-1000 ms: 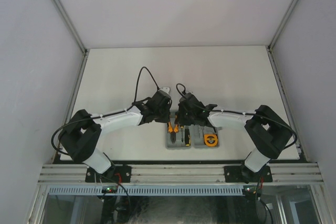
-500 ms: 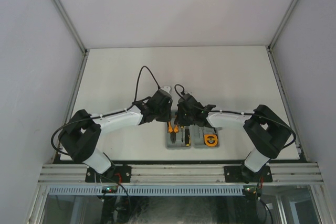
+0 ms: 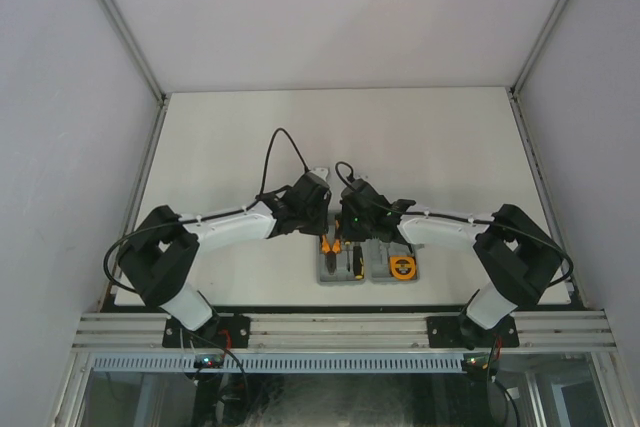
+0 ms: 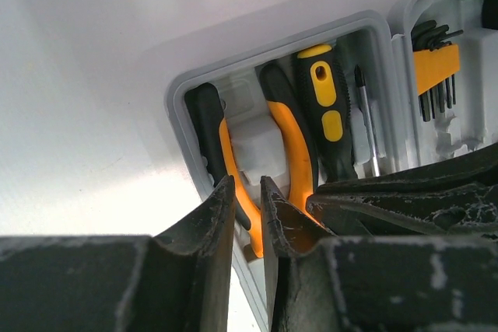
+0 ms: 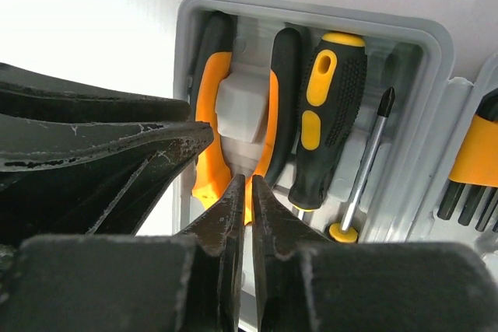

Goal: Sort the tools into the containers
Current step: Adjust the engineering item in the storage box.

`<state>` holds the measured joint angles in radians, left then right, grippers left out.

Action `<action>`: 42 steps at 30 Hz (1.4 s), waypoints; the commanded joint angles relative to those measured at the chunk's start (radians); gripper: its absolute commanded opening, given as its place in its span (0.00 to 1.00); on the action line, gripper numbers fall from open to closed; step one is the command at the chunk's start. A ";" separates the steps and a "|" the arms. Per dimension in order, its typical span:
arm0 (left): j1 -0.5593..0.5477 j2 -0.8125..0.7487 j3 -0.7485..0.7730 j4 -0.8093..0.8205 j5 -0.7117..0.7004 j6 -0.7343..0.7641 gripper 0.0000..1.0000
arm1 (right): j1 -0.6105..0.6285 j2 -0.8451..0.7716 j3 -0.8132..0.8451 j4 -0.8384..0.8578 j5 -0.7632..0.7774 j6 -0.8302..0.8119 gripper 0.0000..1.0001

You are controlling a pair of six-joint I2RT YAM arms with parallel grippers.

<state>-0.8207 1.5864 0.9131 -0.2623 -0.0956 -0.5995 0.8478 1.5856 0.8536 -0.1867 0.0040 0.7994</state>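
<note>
Pliers: the orange-handled pliers (image 5: pixel 204 114) lie in the leftmost moulded slot of the case's left half, with the two handles spread apart.
Screwdrivers: just right of the pliers, in the same half, the yellow-and-black screwdriver (image 5: pixel 331 106) lies in its own slot. A thin screwdriver (image 5: pixel 369 157) with a cross tip lies beside it.
Hex keys: the hex keys (image 4: pixel 436 68), in an orange holder, lie beside the hinge in the right half.
Tape measure: the round orange tape measure (image 3: pixel 402 267) lies in the right half, towards its near end.
Case: the grey case (image 5: pixel 311 19) lies open and flat at the near middle of the surface.
Left end effector: the left end effector (image 4: pixel 247 184) is over the case's left edge. Its fingers are drawn close just above the pliers' left handle, which shows orange in the narrow gap.
Right end effector: the right end effector (image 5: pixel 246 180) is closed and holds nothing. Its tips point down between the pliers' handles.
Arms: the left arm (image 3: pixel 225 227) and right arm (image 3: pixel 440 229) reach inward and nearly meet above the case.
Surface: the white surface (image 3: pixel 220 147) is walled by pale panels.
</note>
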 commanded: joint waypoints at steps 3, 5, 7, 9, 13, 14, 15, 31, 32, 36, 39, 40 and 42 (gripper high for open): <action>-0.006 0.016 0.040 0.036 0.019 0.010 0.24 | 0.016 -0.015 0.003 -0.003 0.019 -0.016 0.05; -0.006 0.021 0.035 0.035 0.017 0.010 0.24 | 0.020 -0.010 0.004 -0.009 0.027 -0.016 0.05; -0.006 0.023 0.029 0.035 0.016 0.008 0.23 | 0.022 -0.003 0.003 -0.017 0.035 -0.015 0.05; -0.006 0.026 0.021 0.036 0.015 0.005 0.24 | 0.022 0.009 0.003 -0.023 0.040 -0.013 0.05; -0.008 0.028 -0.001 0.042 0.015 -0.002 0.23 | 0.029 0.043 0.004 -0.038 0.054 -0.013 0.03; -0.008 0.027 -0.007 0.045 0.014 -0.004 0.23 | 0.031 0.054 0.003 -0.042 0.057 -0.011 0.03; -0.009 0.027 -0.012 0.048 0.015 -0.007 0.23 | 0.035 0.061 0.003 -0.046 0.061 -0.009 0.02; -0.031 0.052 -0.085 0.060 0.011 -0.030 0.21 | 0.061 0.154 -0.003 -0.078 0.094 0.018 0.00; -0.031 0.047 -0.093 0.063 0.009 -0.033 0.21 | 0.062 0.146 -0.009 -0.075 0.094 0.018 0.00; -0.031 0.006 -0.099 0.058 -0.011 -0.033 0.21 | 0.061 0.095 -0.019 -0.061 0.091 0.007 0.00; -0.030 -0.042 -0.067 0.028 -0.035 -0.023 0.22 | 0.063 0.034 -0.018 -0.026 0.064 -0.028 0.00; -0.029 -0.059 -0.053 0.017 -0.045 -0.017 0.23 | 0.063 0.013 -0.016 -0.013 0.050 -0.041 0.01; -0.026 -0.094 -0.022 -0.001 -0.057 -0.002 0.24 | 0.063 -0.030 -0.010 0.012 0.019 -0.072 0.02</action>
<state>-0.8444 1.5787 0.8555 -0.1947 -0.1120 -0.6178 0.8959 1.6276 0.8619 -0.1547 0.0616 0.7994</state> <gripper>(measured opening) 0.228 0.010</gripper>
